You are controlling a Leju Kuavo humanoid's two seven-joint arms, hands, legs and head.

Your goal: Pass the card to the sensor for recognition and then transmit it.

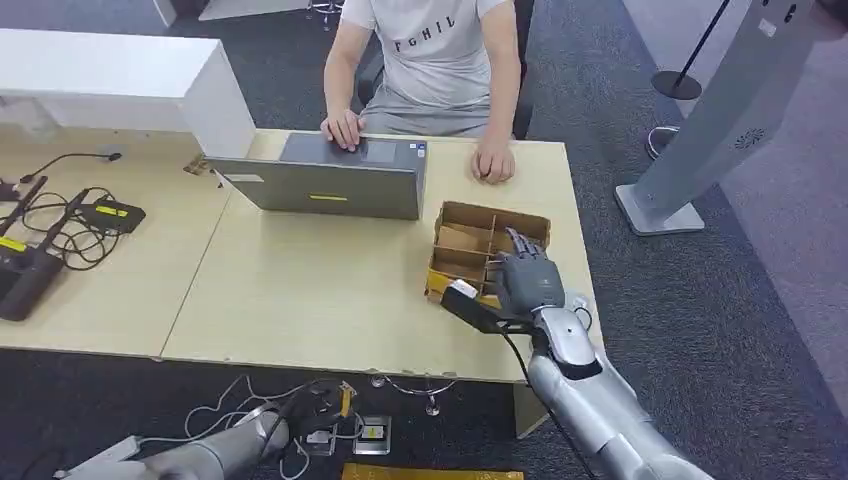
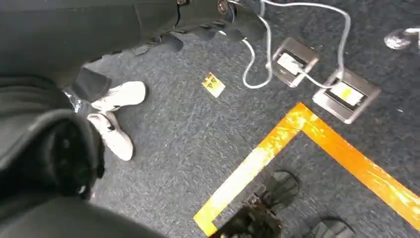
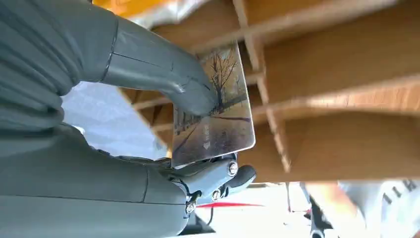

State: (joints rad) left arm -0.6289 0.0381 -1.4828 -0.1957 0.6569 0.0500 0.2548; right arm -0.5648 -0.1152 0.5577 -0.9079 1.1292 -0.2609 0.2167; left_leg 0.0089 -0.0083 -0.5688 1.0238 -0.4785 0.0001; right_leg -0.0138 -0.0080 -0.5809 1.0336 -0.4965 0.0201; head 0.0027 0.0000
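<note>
A card (image 3: 218,119) printed with a tree-lined road is pinched between the thumb and fingers of my right hand (image 3: 148,124). That hand (image 1: 525,280) hovers over the near side of a brown cardboard box (image 1: 470,240) split into compartments, at the right end of the table. The box's cardboard dividers (image 3: 317,64) are close behind the card. My left arm (image 1: 215,450) hangs low, below the table's front edge, over the carpet. How its fingers lie is not clear.
A person sits behind the table with one hand on a grey laptop (image 1: 330,180) and the other on the tabletop (image 1: 493,165). Black devices with cables (image 1: 30,270) lie at the left. A grey kiosk stand (image 1: 700,140) rises on the right. Floor sockets (image 2: 341,94) and orange tape (image 2: 277,144) mark the carpet.
</note>
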